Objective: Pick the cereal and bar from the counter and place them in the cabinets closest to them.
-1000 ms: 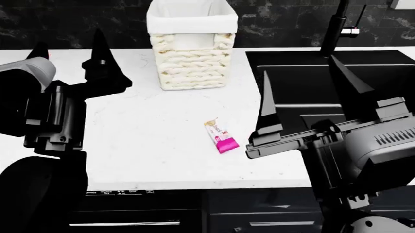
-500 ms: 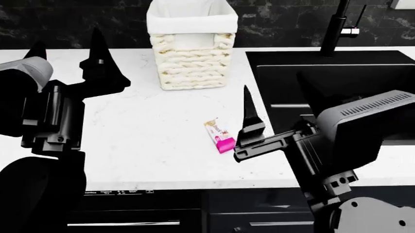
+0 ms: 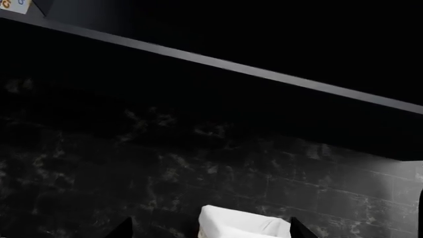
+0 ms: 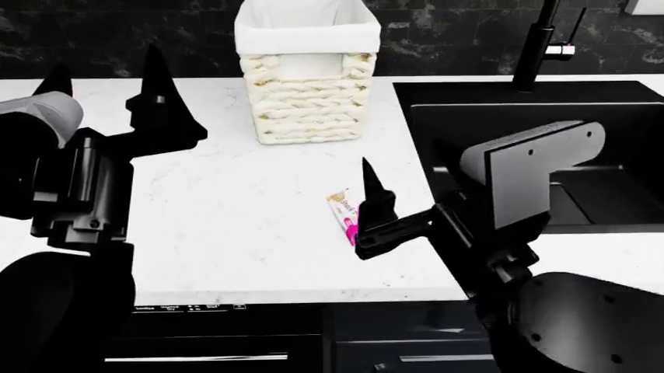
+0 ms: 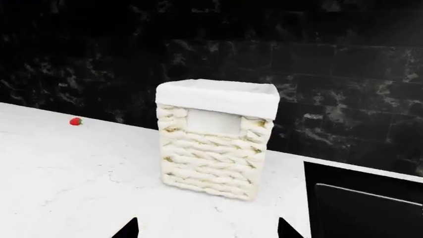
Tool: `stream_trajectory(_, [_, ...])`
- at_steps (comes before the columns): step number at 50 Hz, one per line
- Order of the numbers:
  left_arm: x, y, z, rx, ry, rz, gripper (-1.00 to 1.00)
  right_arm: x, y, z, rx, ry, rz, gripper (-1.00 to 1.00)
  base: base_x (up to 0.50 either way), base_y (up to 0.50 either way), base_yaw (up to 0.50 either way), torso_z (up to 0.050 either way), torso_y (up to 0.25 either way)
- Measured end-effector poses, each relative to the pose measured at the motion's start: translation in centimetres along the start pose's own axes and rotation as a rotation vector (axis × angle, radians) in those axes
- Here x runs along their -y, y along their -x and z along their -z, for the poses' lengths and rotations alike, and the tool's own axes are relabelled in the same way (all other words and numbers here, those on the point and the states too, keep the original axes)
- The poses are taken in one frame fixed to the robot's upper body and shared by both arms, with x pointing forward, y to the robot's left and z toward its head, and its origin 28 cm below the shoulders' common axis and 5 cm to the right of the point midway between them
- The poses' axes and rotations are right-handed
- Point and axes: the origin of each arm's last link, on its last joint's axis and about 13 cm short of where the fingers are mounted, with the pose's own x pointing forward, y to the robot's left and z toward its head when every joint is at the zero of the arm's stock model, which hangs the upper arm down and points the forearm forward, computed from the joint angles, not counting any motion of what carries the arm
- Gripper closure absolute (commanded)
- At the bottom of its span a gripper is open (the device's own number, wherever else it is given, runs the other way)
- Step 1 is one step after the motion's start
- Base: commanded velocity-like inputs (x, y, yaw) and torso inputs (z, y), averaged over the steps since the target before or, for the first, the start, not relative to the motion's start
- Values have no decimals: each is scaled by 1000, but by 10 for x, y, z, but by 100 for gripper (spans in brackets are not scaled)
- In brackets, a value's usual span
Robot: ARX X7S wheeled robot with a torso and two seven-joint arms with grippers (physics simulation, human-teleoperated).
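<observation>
One bar lies flat on the counter, in front of the single woven basket and partly hidden by the right gripper. The right gripper's jaws are spread, holding nothing (two finger tips show apart in the wrist view). The left gripper, beside the basket, is likewise spread and empty. One small red berry sits on the counter to the left of the basket. One sink adjoins the basket's other side.
</observation>
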Motion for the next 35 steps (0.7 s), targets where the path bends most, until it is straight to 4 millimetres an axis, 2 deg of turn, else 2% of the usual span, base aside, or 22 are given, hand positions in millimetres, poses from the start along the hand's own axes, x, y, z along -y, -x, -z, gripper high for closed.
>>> stream_trajectory(19, [0,3,-5,2,-2,38,-100,6,-23,-29,-323,-90,-51,-100,0,0,0,0,0])
stream_trajectory(35, [-1,4,-8,11,-1,42,-100,9,-37,-43,-485,-104,-70,-100,0,0,0,0,0])
